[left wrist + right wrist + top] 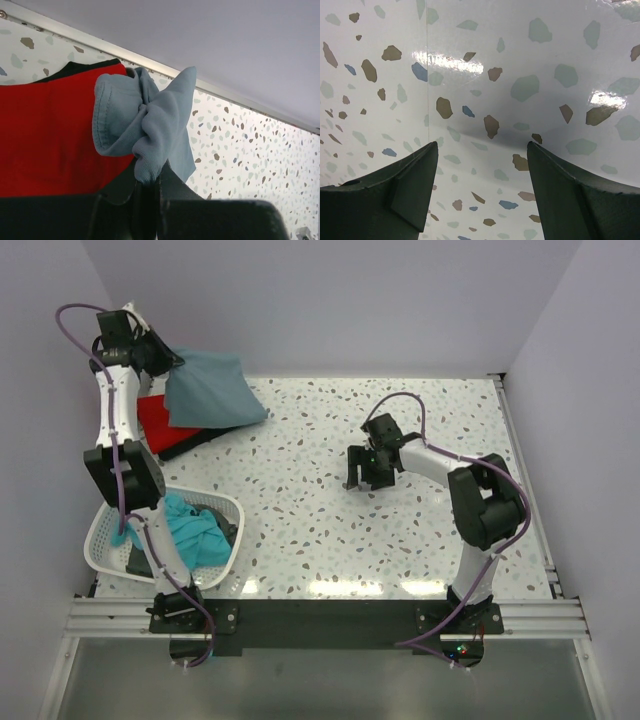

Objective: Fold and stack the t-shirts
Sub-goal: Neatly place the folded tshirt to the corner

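My left gripper (pixel 165 362) is raised at the back left and shut on a bunched corner of a grey-blue t-shirt (pixel 212 388), which hangs down over a folded red t-shirt (pixel 167 423) lying on a black one (pixel 215 437). In the left wrist view the grey-blue shirt (pixel 145 125) is pinched between my closed fingers (pixel 170 185), with the red shirt (pixel 45 135) below. My right gripper (pixel 367 480) is open and empty just above the bare speckled table (pixel 320 490), near its middle; its fingers (pixel 415 185) stand wide apart.
A white laundry basket (pixel 105 540) at the near left holds a teal t-shirt (pixel 195 530) and a dark garment (pixel 225 525). Purple walls close in the table at the back and sides. A metal rail (pixel 320 615) runs along the near edge.
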You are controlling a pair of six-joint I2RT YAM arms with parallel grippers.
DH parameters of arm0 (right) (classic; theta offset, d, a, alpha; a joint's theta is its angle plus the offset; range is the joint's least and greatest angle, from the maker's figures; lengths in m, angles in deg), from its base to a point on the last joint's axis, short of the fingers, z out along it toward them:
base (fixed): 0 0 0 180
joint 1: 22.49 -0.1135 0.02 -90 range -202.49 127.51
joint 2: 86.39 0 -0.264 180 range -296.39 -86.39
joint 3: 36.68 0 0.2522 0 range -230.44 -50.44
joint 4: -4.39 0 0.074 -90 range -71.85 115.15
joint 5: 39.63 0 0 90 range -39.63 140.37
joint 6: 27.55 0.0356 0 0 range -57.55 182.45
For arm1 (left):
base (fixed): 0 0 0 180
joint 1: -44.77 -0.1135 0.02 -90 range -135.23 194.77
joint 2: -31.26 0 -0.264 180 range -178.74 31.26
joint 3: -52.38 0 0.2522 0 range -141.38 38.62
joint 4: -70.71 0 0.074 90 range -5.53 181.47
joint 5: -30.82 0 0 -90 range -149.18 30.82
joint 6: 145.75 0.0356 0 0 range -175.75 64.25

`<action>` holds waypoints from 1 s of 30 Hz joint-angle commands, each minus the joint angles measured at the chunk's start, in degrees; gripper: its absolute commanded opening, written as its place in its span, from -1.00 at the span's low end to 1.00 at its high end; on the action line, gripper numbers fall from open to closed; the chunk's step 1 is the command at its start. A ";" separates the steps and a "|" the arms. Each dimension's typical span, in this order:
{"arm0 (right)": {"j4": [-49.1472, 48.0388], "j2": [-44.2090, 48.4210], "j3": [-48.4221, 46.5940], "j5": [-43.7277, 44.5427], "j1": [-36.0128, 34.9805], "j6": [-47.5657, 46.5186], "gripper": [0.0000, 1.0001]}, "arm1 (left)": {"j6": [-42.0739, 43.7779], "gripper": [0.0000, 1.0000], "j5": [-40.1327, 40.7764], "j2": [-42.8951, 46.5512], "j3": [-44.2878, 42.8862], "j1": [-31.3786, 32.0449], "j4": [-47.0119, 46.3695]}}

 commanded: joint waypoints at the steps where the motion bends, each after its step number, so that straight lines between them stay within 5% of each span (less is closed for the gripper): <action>1: -0.40 1.86 1.18 -1.16 0.03 0.42 0.50 | -2.60 -1.00 -3.09 4.29 -3.54 -2.41 -7.42; 30: -1.28 2.30 2.85 -1.86 0.03 0.94 0.50 | -9.02 -1.00 -9.42 7.10 1.91 -10.77 -14.37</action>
